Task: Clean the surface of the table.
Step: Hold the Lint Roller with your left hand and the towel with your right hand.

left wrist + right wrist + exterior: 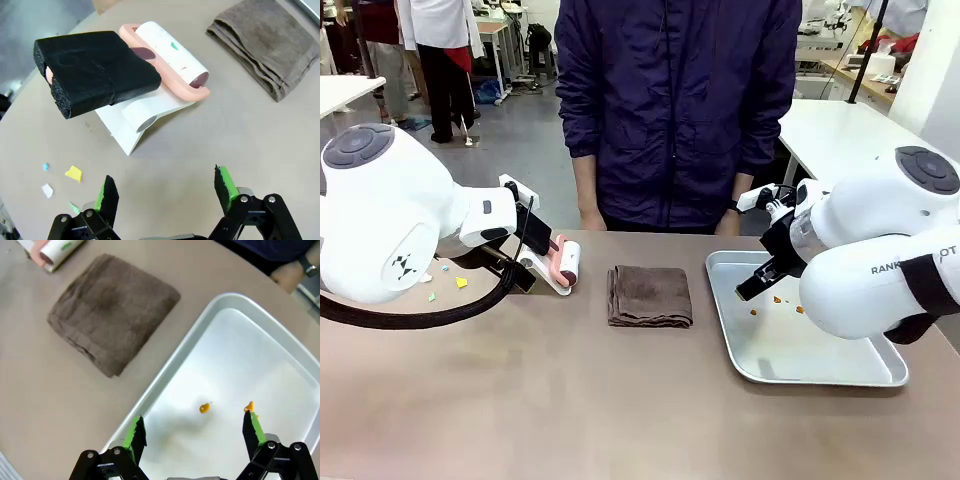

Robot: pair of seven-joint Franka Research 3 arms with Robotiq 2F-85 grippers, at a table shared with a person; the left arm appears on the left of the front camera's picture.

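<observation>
- Nearest you in the front view is the bare near stretch of the table (pixel 570 410), its taupe top running the full width of the picture.
- At its middle lies a folded brown cloth (pixel 650 296). A silver tray (pixel 820 365) sits to the right and a lint roller (pixel 567 264) on a white stand (pixel 542 270) to the left.
- Coloured paper scraps (pixel 461 283) dot the top left of the roller, under the left arm (pixel 380 220). The right arm (pixel 880 260) hangs over the tray, and a person (pixel 670 100) stands at the far edge.
- In the left wrist view you see the left gripper (pixel 164 177) spread wide and holding nothing. It is above bare table just short of the stand.
- The roller's black foam handle (pixel 95 70) juts out over the stand, and the scraps lie close by one finger.
- In the right wrist view the right gripper (pixel 193 420) is likewise spread wide and empty, above the tray's left part.
- Two orange crumbs (pixel 204 408) lie on the tray floor near its fingertips. The cloth lies left of the tray, apart from it.
</observation>
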